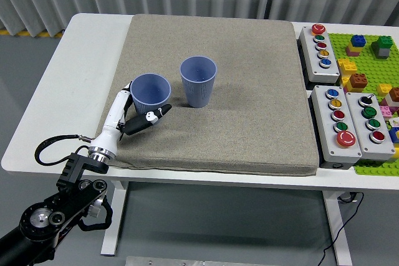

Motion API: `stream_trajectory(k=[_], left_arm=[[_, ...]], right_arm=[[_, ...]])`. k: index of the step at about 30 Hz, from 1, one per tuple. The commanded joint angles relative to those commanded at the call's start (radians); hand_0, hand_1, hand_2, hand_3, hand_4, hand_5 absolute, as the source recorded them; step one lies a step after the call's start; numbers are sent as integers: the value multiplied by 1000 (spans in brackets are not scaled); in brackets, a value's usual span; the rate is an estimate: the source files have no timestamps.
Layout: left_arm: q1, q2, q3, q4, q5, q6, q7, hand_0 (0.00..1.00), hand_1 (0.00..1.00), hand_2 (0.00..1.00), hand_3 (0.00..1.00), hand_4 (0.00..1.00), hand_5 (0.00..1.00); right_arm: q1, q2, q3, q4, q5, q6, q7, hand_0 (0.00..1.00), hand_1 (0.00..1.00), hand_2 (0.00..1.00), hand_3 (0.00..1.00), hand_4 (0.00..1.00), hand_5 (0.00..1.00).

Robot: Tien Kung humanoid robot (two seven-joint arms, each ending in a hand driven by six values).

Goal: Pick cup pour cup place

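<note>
The left hand wraps its fingers around the near blue plastic cup, gripping low so it can tip toward the upright second blue cup just beside it.

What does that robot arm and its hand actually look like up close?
The left arm is black, with round silver-centred joints and a black cable looping beside it. A ribbed silver wrist ring leads to the slim left hand, white with black joints and fingertips. The other arm is out of view.

Button boxes beside green brick baseplate.
</note>
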Motion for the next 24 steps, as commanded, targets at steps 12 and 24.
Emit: stream_trajectory(k=[12,24], left_arm=[[8,1,-22,8,3,7,2,882,903,998,998,998,549],[30,9,-42,-7,11,14,2,894,914,998,998,998,532]], right_arm=[[-4,1,1,0,-3,1,0,641,608,516,593,2,2],[-9,1,3,0,-8,2,0,640,608,514,593,2,2]])
